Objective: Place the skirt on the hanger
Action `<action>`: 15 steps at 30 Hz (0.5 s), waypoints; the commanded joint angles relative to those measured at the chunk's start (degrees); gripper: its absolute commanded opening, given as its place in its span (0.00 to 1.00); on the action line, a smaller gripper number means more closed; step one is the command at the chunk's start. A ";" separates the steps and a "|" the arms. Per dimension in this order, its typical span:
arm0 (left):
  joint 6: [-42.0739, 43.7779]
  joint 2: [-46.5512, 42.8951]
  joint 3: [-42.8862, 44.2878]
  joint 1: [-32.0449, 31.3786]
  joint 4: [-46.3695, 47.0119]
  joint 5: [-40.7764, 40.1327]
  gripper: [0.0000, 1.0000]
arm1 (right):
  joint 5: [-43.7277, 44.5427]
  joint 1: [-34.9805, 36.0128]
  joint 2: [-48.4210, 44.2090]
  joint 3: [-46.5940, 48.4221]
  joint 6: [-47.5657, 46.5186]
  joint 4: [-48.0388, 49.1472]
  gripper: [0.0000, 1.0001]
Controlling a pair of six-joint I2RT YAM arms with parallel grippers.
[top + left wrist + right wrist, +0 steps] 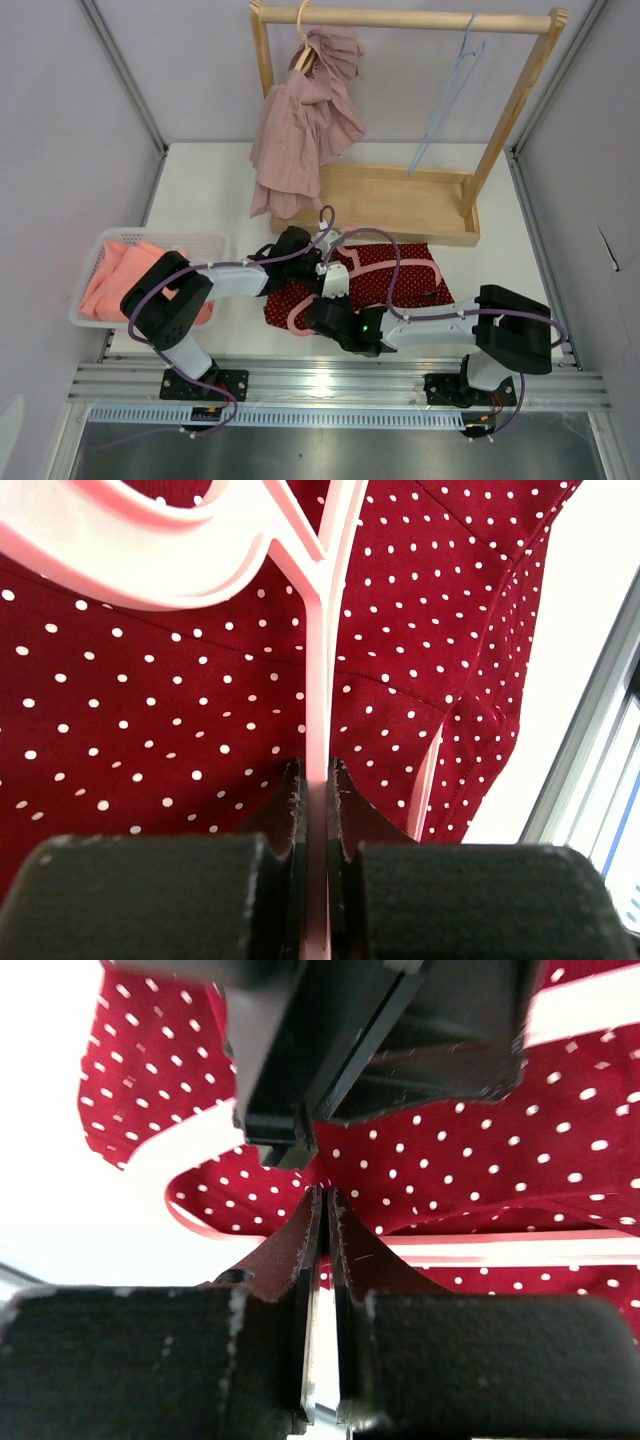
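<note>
Left tool [318, 785]: I read the jaws as pressed onto a thin bar of the pink hanger [320, 660], steadying it flat against the red polka-dot skirt [150, 730].

Right tool [322, 1205]: it pinches a raised fold of skirt, I judge to draw fabric over the hanger.

The skirt lies on the white worktop [200, 190], close before both arm bases.

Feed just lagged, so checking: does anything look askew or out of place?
Only the pink garment on the rack: it hangs bunched and lopsided. The left claw grips the hanger over the skirt, as expected.
</note>
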 commanded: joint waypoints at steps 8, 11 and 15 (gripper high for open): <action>3.54 0.20 4.40 1.07 -5.44 -2.48 0.00 | 1.20 -0.22 -5.43 3.62 -0.99 -3.96 0.05; 4.68 0.72 6.95 1.86 -7.72 -2.21 0.00 | 0.85 0.22 -6.31 3.89 -0.81 -4.58 0.05; 5.99 1.86 8.62 2.57 -8.95 -1.61 0.00 | 0.85 0.39 -8.42 4.24 -0.55 -6.16 0.05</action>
